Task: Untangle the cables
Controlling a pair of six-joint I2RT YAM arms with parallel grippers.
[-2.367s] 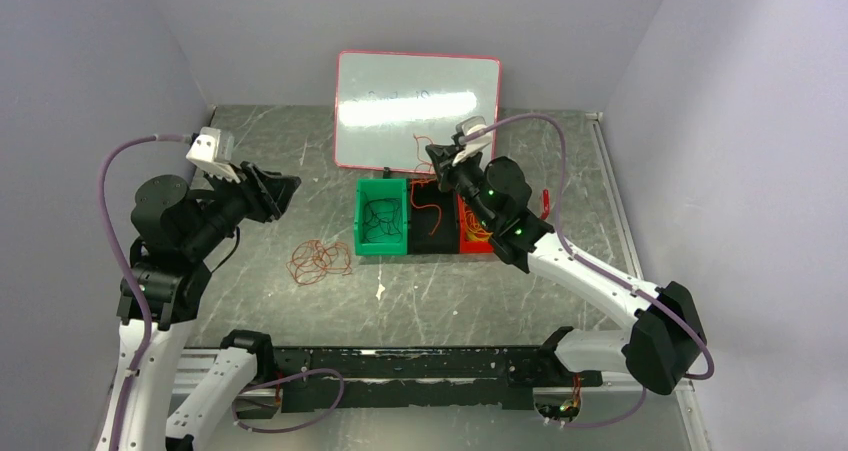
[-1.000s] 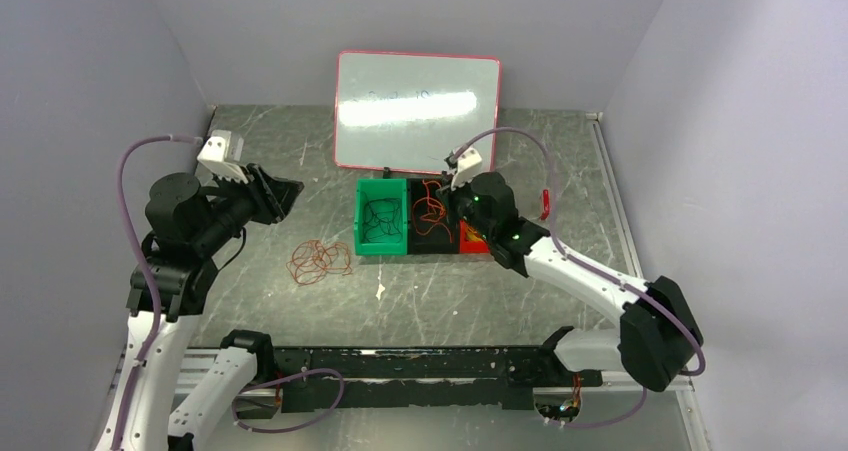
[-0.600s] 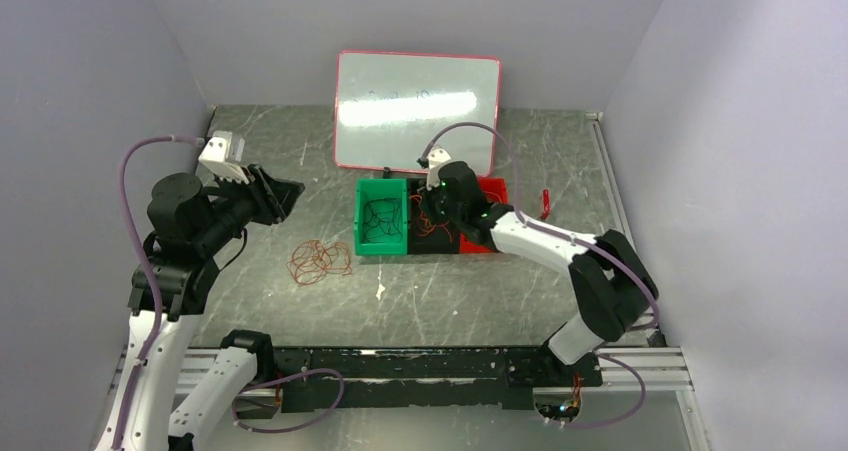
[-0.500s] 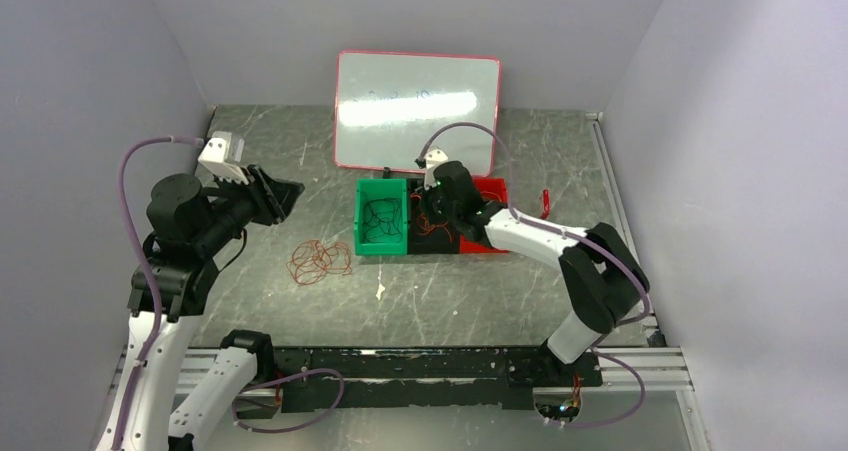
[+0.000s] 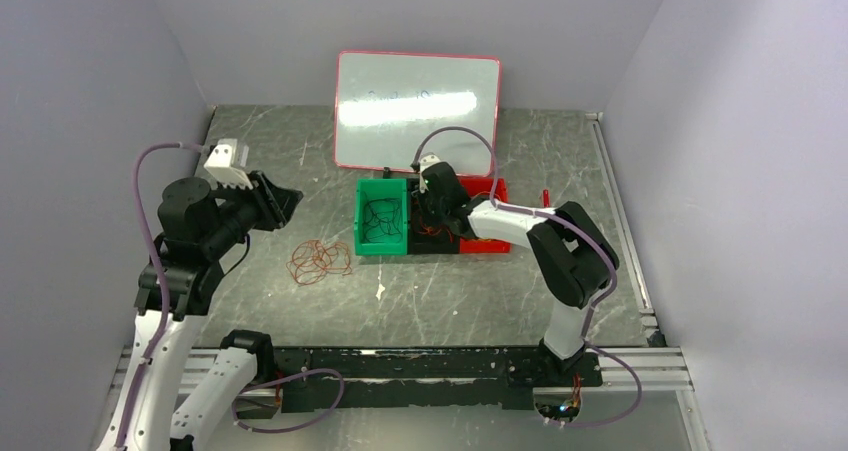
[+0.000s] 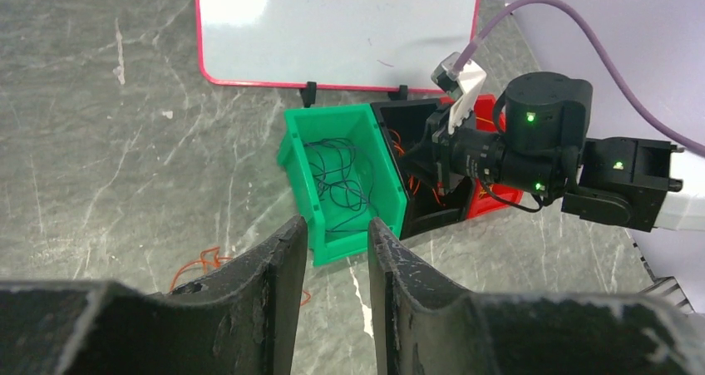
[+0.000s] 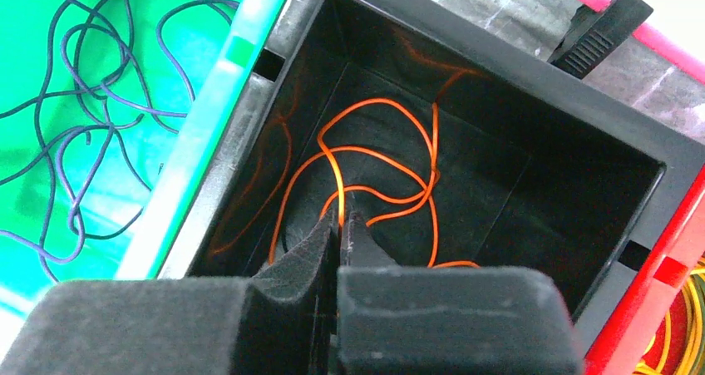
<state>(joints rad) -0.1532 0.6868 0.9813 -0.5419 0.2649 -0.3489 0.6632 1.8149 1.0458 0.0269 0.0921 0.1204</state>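
Observation:
My right gripper [image 7: 342, 217] is shut on an orange cable [image 7: 378, 152] whose loops lie inside the black bin [image 7: 499, 67]. In the top view it [image 5: 432, 211] is low over that bin [image 5: 432, 243]. Black cables [image 6: 341, 171] lie in the green bin [image 5: 360, 243]. Yellow cables [image 7: 682, 325] show in the red bin [image 7: 657, 283]. A tangle of orange-red cables [image 5: 320, 260] lies on the table left of the bins. My left gripper [image 5: 290, 196] is open and empty, held above the table to the left of the tangle; it also shows in the left wrist view [image 6: 337, 225].
A whiteboard with a red frame [image 5: 417, 111] leans against the back wall just behind the bins. The three bins stand side by side mid-table. Purple walls close in on both sides. A black rail [image 5: 420, 366] runs along the near edge.
My right arm has come straight down and carried the orange cable down into the black bin. My left arm has sunk slightly.

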